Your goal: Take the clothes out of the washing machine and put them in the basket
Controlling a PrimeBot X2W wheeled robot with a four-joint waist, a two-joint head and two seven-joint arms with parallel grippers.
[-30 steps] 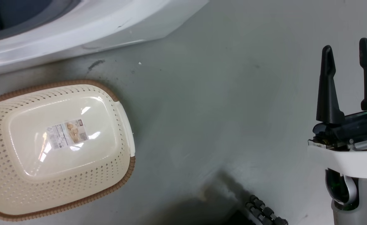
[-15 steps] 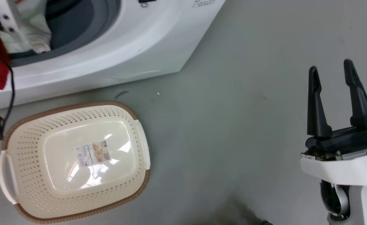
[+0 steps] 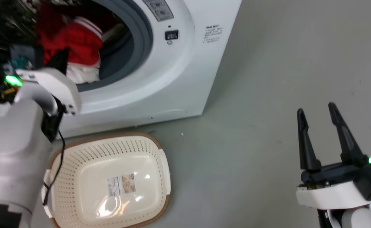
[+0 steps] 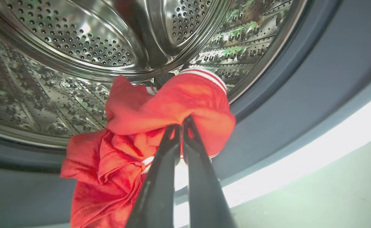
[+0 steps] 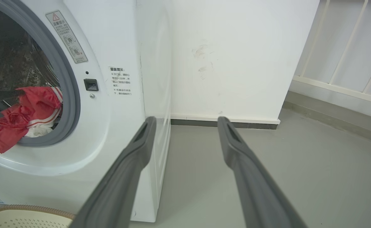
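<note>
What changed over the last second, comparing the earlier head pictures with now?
The head camera tilted up, so the whole picture shifted and more of the washing machine shows. The left gripper has come into view, shut on the red clothes at the porthole, where they hang over the rim. Unchanged: the right gripper is open and idle, and the basket sits empty on the floor.

Head camera has tilted up, revealing the left tool (image 4: 181, 122) pinching the clothes (image 4: 172, 101) at the washing machine (image 3: 185, 63)
</note>
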